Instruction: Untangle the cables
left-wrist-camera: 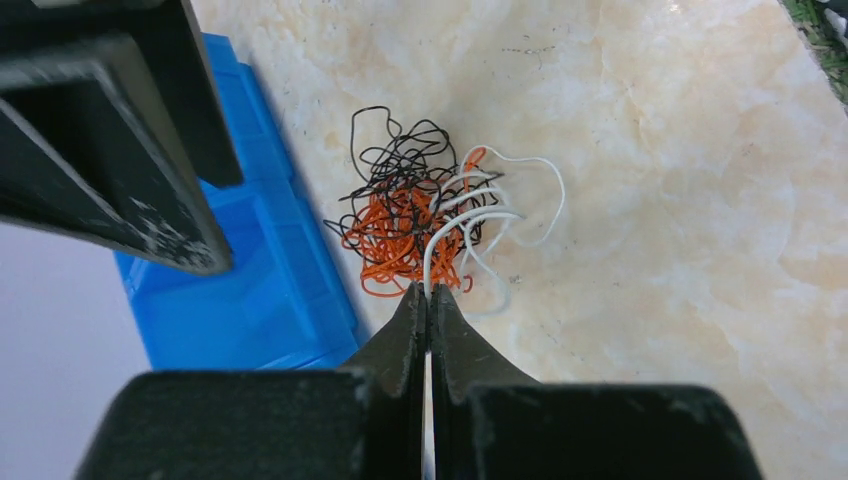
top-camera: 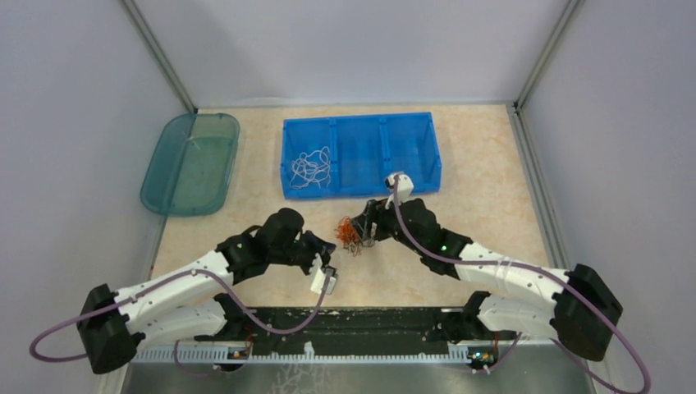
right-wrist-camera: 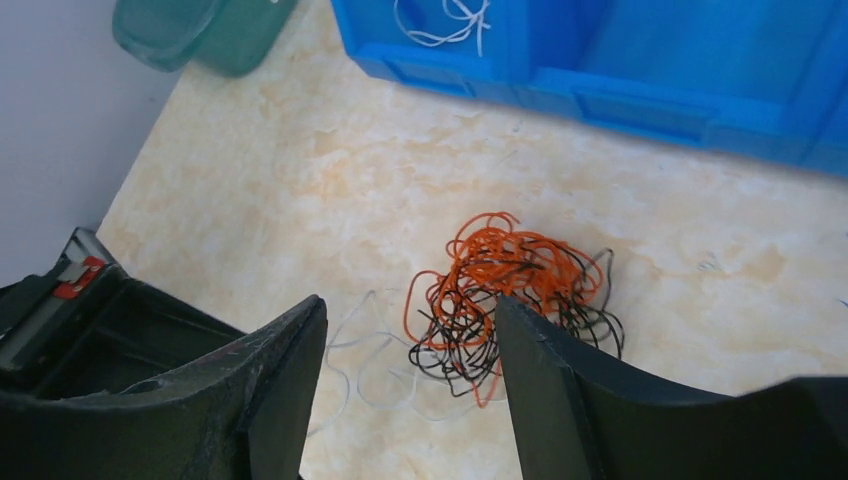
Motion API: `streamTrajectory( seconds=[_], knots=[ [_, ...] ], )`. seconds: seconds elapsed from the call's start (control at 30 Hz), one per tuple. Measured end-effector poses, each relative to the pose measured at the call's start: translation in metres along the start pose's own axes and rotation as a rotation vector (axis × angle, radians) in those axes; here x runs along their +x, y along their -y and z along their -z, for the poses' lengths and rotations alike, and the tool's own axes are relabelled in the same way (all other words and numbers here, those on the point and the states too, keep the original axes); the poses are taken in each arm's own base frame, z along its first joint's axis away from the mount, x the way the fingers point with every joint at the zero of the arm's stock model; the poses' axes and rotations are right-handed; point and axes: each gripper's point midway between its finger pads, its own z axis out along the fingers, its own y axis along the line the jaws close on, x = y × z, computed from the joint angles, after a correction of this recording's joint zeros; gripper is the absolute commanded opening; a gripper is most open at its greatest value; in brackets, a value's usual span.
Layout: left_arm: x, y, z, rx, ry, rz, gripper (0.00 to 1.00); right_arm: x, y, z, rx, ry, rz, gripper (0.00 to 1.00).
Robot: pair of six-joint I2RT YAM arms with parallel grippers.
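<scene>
The cables [top-camera: 353, 234] lie as one clump of orange, black and white wires on the table between my two grippers. My left gripper [left-wrist-camera: 428, 292] is shut on a white cable [left-wrist-camera: 470, 215] where it leaves the near edge of the clump [left-wrist-camera: 405, 225]; the wire runs back between the closed fingers. In the top view the left gripper [top-camera: 334, 245] sits just left of the clump. My right gripper [right-wrist-camera: 408, 300] hangs open over the clump [right-wrist-camera: 500, 285], with nothing between its fingers. Pale white loops [right-wrist-camera: 375, 350] spread on the table under its gap.
A blue three-compartment bin [top-camera: 410, 148] stands just behind the clump, with a loose white cable [top-camera: 312, 167] in its left compartment. A teal translucent tray [top-camera: 190, 162] lies at the back left. Grey walls close in both sides.
</scene>
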Motion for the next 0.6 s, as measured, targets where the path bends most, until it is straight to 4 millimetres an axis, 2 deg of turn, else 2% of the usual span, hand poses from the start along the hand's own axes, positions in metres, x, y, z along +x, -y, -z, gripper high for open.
streamTrajectory(
  seconds=[0.13, 0.3, 0.37, 0.5, 0.6],
  knots=[
    [-0.005, 0.000, 0.015, -0.015, 0.003, -0.024, 0.00, 0.013, -0.015, -0.028, -0.062, -0.065, 0.016, 0.62],
    [-0.009, -0.005, 0.030, -0.043, -0.006, -0.048, 0.00, 0.059, -0.016, -0.056, -0.086, -0.178, 0.037, 0.59],
    [-0.009, -0.009, 0.035, -0.067, -0.018, -0.055, 0.00, 0.086, -0.016, -0.063, -0.087, -0.239, 0.056, 0.58],
    [-0.010, -0.023, 0.047, -0.115, -0.046, -0.067, 0.00, 0.103, -0.017, -0.065, -0.093, -0.261, 0.069, 0.57],
    [-0.018, -0.050, 0.064, -0.190, -0.059, -0.101, 0.00, 0.113, -0.008, -0.062, -0.075, -0.257, 0.071, 0.57]
  ],
)
